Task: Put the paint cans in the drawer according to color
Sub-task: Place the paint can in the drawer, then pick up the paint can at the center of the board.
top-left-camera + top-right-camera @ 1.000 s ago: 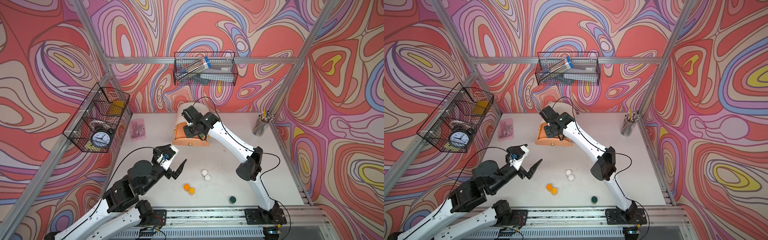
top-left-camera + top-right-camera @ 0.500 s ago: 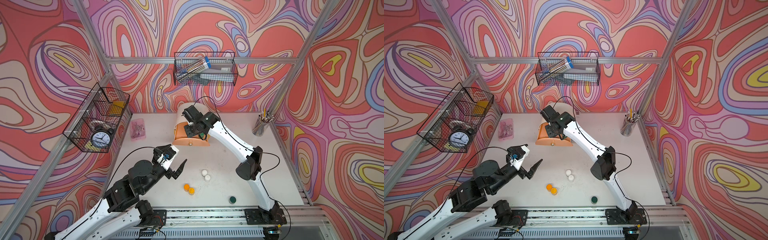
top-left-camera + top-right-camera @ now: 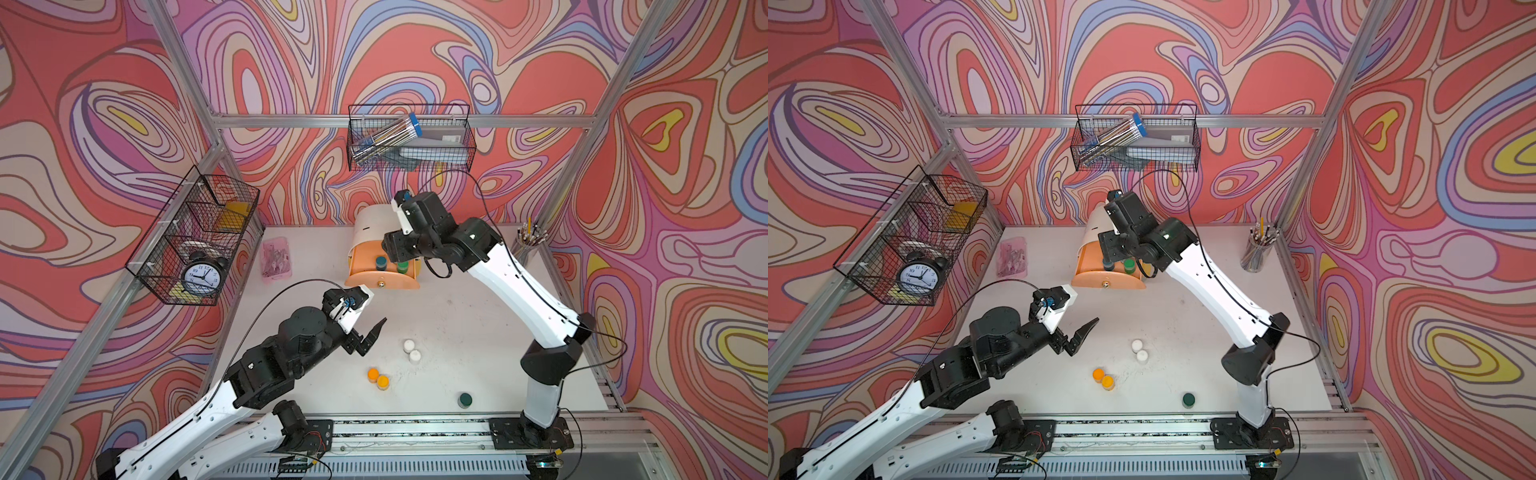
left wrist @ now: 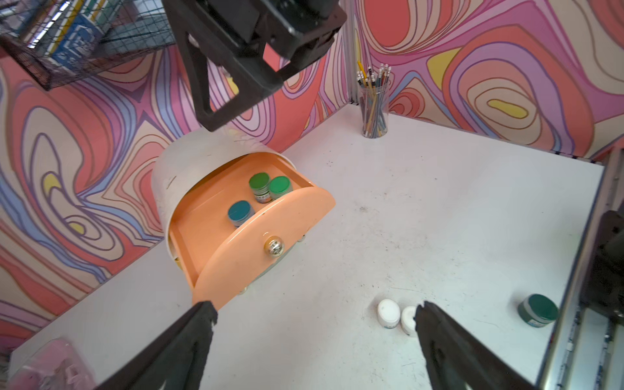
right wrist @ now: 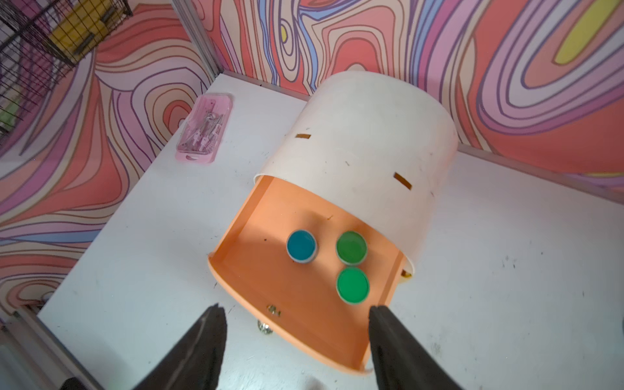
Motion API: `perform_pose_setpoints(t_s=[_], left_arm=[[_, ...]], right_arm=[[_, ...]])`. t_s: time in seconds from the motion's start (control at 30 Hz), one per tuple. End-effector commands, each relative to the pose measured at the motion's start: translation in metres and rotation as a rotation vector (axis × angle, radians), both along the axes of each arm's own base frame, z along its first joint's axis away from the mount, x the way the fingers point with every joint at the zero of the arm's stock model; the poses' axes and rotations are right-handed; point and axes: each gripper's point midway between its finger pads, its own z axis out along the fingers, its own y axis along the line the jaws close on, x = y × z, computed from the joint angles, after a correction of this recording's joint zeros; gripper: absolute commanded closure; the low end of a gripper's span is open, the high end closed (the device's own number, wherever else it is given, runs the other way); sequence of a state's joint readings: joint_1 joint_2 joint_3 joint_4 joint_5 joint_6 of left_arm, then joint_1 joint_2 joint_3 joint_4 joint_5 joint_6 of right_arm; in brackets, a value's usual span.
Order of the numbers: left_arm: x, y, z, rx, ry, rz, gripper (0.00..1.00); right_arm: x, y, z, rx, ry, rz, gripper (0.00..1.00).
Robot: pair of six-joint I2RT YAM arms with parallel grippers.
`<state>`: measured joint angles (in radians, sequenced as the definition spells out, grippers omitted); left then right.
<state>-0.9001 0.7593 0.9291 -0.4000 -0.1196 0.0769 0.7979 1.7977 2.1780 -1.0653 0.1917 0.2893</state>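
Since a second ago the right fingers [image 5: 199, 347] have spread apart. They now stand released with nothing between them, hanging over the front edge of the pulled-out peach plastic drawer [image 5: 256, 270], while the left arm has shifted a little to the right. Read the white table [image 3: 478, 324] as a clock, with 6 o'clock at the robot's base rail. Three small squat pots then sit inside that drawer. A teal-topped paint can [image 5: 301, 245] is toward 9 o'clock and a dark green-topped paint can [image 5: 351, 247] toward 3 o'clock. A bright green-topped paint can [image 5: 353, 285] stands just beside the dark green one, at its 6 o'clock. The drawer carries a small gold knob [image 4: 274, 245] on its rounded front. It slides out of the front of a cream drum-shaped cabinet [image 5: 358, 135] standing at 12 o'clock by the back wall. The left fingers [image 4: 189, 341] are spread wide and empty, poised above the table toward 8 o'clock. Near them, at their 3 o'clock, two white-topped paint cans [image 3: 409, 345], [image 3: 414, 356] stand touching close to the table's middle. Two orange-topped paint cans [image 3: 373, 374], [image 3: 382, 381] touch each other at 7 o'clock. A lone dark teal-green paint can [image 3: 464, 400] sits well apart at 5 o'clock, near the front edge. A clear cup of pencils [image 3: 525, 249] fills the 2 o'clock corner, and a flat pink plastic case [image 3: 275, 259] lies at 10 o'clock.
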Motion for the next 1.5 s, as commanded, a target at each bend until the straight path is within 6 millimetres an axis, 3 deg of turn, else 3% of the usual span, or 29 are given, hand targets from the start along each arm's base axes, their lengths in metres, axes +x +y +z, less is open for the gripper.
perform_pose_setpoints(t_s=[0.0, 0.17, 0.3, 0.47, 0.67, 0.8, 1.03, 1.17, 1.3, 1.47], left_arm=[[-0.016, -0.036, -0.006, -0.039, 0.12, -0.143, 0.01], [-0.042, -0.097, -0.031, 0.033, 0.177, -0.292, 0.04], [-0.065, -0.147, -0.072, 0.142, 0.261, -0.391, 0.07], [-0.08, -0.192, -0.125, 0.226, 0.438, -0.442, 0.13], [-0.098, -0.234, -0.177, 0.28, 0.546, -0.456, 0.16], [-0.113, -0.251, -0.206, 0.354, 0.592, -0.467, 0.16], [-0.11, -0.244, -0.246, 0.51, 0.623, -0.398, 0.25], [-0.112, -0.238, -0.255, 0.559, 0.635, -0.386, 0.32], [-0.119, -0.234, -0.267, 0.607, 0.638, -0.39, 0.32], [-0.119, -0.243, -0.271, 0.595, 0.628, -0.387, 0.36]], right_arm=[[-0.016, -0.046, 0.003, -0.059, -0.053, -0.095, 0.04], [-0.061, -0.148, -0.018, -0.227, -0.096, -0.294, 0.02], [-0.099, -0.219, -0.033, -0.259, -0.13, -0.454, 0.02], [-0.128, -0.269, -0.037, -0.191, -0.215, -0.6, 0.02], [-0.142, -0.289, -0.047, -0.074, -0.286, -0.661, 0.02], [-0.15, -0.301, -0.052, -0.038, -0.322, -0.688, 0.02], [-0.155, -0.307, -0.058, -0.026, -0.331, -0.699, 0.02], [-0.154, -0.306, -0.059, -0.032, -0.332, -0.696, 0.02], [-0.153, -0.306, -0.059, -0.034, -0.333, -0.697, 0.02], [-0.154, -0.307, -0.058, -0.029, -0.336, -0.7, 0.02]])
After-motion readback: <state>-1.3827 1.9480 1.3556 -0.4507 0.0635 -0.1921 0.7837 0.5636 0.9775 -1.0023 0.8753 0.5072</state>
